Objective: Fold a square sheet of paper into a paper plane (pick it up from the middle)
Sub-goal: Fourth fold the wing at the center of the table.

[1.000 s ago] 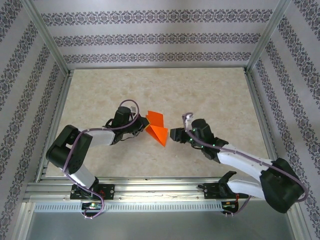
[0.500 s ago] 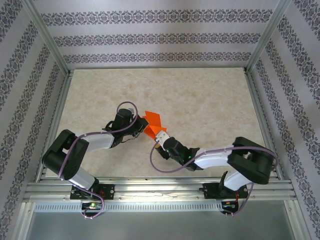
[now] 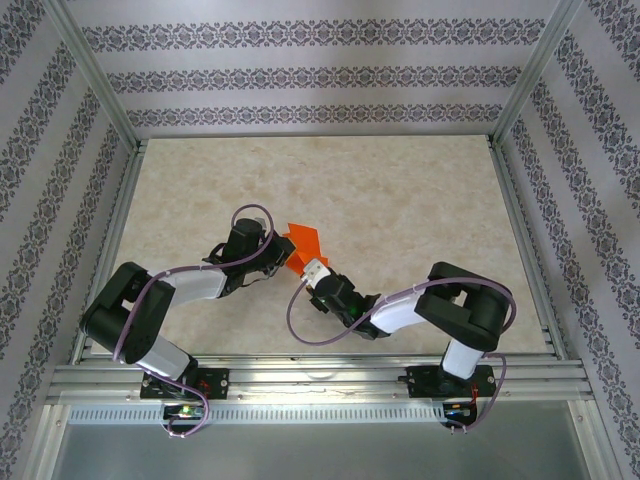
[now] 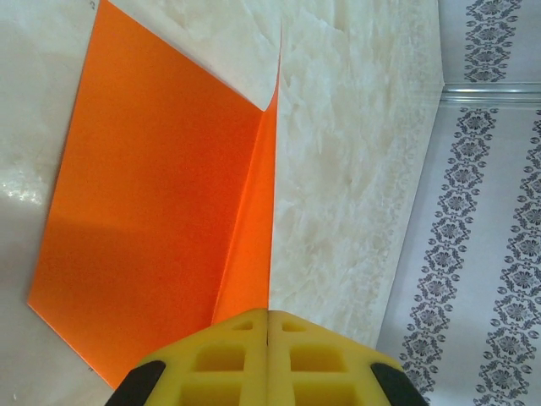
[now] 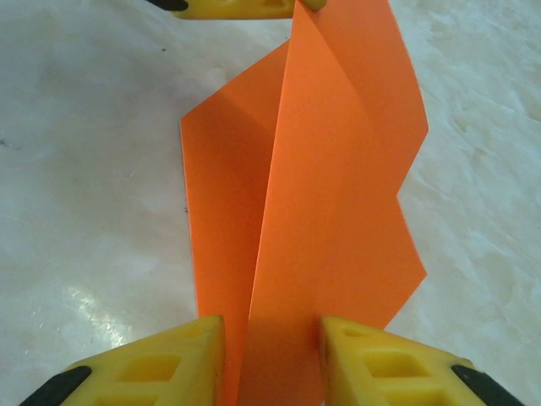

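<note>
The paper plane (image 3: 303, 240) is bright orange paper folded along a raised centre crease, lying mid-table. In the left wrist view its flat wing (image 4: 161, 186) spreads left of the crease, and the crease runs straight into my left gripper (image 4: 267, 315), which is shut on it. The left gripper (image 3: 283, 258) holds the plane's left side. My right gripper (image 3: 312, 272) is at the plane's near tip. In the right wrist view the right gripper (image 5: 272, 334) is open, its yellow fingers (image 5: 161, 364) on either side of the standing paper (image 5: 338, 186). The left gripper's yellow fingertips (image 5: 237, 7) touch the far end.
The beige marbled table (image 3: 420, 190) stretches bare behind and to both sides of the paper. Patterned walls and a metal frame (image 3: 520, 90) enclose it. The right arm's elbow (image 3: 470, 300) is folded near the front right.
My right arm has swung left from the table's right side, bringing its gripper to the plane's near tip, now astride the paper. The left gripper has kept its hold.
</note>
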You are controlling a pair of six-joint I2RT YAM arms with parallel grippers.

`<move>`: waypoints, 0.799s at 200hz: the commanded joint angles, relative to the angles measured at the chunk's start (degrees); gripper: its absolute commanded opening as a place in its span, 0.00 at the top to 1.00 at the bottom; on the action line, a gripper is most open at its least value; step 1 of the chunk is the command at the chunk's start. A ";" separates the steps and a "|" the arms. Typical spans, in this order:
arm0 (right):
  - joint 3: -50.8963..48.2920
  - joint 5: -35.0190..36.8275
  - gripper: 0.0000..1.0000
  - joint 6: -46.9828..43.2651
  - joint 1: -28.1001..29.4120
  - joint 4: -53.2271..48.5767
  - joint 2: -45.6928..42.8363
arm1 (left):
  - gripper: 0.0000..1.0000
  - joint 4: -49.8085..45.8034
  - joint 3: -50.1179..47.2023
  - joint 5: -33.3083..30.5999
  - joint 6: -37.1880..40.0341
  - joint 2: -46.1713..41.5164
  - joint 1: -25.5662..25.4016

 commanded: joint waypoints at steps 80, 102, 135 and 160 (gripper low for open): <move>0.36 0.92 0.82 3.31 -1.66 3.37 0.62 | 1.00 -3.81 0.04 -0.63 0.32 -2.64 -0.65; -0.31 -1.08 0.89 3.66 -2.32 3.89 0.01 | 1.00 -4.24 -0.05 -0.83 0.53 -2.83 -0.64; -1.05 -3.59 0.97 3.68 -2.99 4.44 -0.79 | 0.79 -5.59 0.27 -1.27 1.43 -3.17 -0.64; -1.32 -4.68 0.98 3.68 -3.34 4.61 -0.96 | 0.59 -8.90 1.50 -2.35 3.58 -3.98 -0.59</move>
